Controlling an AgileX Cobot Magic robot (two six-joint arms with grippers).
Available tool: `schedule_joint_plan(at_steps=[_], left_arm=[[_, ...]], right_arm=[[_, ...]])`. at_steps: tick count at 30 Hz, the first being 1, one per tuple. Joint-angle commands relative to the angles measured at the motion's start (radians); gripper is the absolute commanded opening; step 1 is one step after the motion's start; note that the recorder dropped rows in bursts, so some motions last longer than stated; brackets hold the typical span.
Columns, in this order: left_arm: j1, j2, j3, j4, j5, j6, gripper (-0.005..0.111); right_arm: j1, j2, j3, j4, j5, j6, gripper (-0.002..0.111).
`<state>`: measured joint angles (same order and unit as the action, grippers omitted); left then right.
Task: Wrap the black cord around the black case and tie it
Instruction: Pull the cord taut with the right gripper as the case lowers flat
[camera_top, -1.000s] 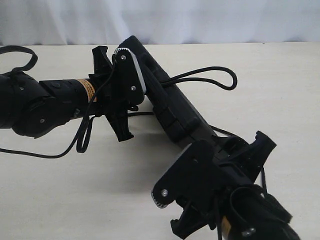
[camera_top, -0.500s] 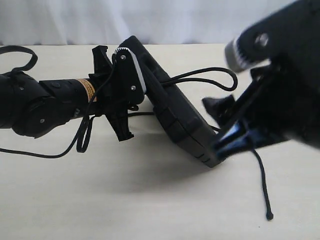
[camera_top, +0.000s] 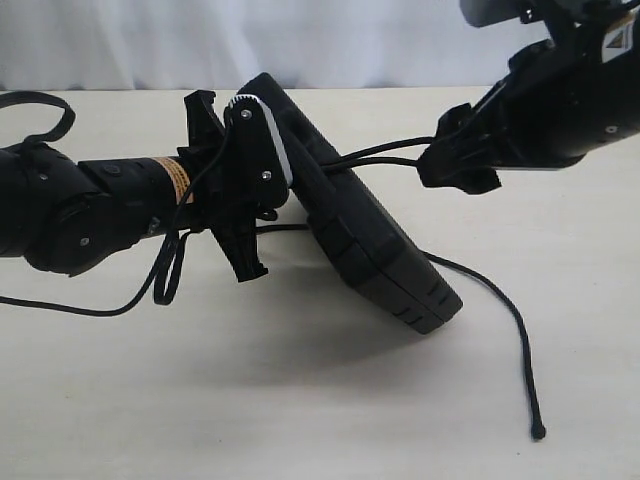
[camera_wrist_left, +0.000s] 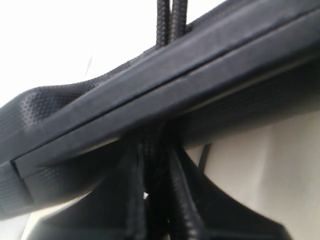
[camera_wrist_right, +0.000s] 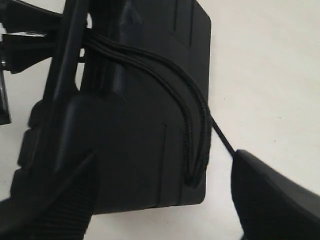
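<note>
Half a second before, the right arm hung low and blurred in front of the bottom end of the black case (camera_top: 370, 240). It had since lifted and drawn back to the upper right of the exterior view, so the case's lower corner was uncovered. The left arm, the case and the loose tail of the black cord (camera_top: 503, 303) had not shifted.

The case hung tilted above the pale table (camera_top: 150, 400), its lower corner clear of the surface and its upper end raised toward the white backdrop (camera_top: 320, 40). The left gripper (camera_top: 275, 205) was clamped on the case's upper part. The left wrist view showed the doubled cord crossing the case's edge and running down between that gripper's dark fingers.

From the case's upper edge the two strands ran side by side to the right gripper (camera_top: 428, 165). In the right wrist view its fingers (camera_wrist_right: 265, 200) stood wide apart with the bend of the loop lying between them against the case's face, not pinched by either. A single strand came out from behind the case near its low end and curved across the table to a small knobbed tip, well apart from the case.

The left arm carried an orange label (camera_top: 176, 180) with print too small to read. A white sticker (camera_top: 612, 42) on the right arm showed a triangle mark, and its text was also illegible. No writing could be made out on the case.
</note>
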<state>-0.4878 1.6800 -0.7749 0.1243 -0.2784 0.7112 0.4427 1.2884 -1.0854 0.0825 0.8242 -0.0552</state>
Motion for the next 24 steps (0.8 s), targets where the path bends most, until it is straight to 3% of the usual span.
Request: schedule_joint_plan(at_steps=[1,6,14,19,24], left_arm=[[0.0,0.001,-0.007,-0.014,-0.027,-0.011,0.0],[0.0,0.001,-0.007,-0.014,-0.027,-0.011,0.0],[0.0,0.001,-0.007,-0.014,-0.02,-0.011,0.0],[0.0,0.001,-0.007,-0.014,-0.02,-0.011,0.0],[0.0,0.001,-0.007,-0.014,-0.02,-0.011,0.0]], right_arm=[[-0.039,0.06,-0.008,-0.002,-0.087,-0.035,0.068],[-0.039,0.096,-0.008,-0.015,-0.181,-0.035,0.068],[-0.039,0.155,-0.008,-0.077,-0.186,-0.033,0.066],[-0.039,0.169,-0.008,-0.202,-0.193,0.074,0.05],[-0.039,0.182,-0.008,-0.204,-0.189,0.077,0.03]])
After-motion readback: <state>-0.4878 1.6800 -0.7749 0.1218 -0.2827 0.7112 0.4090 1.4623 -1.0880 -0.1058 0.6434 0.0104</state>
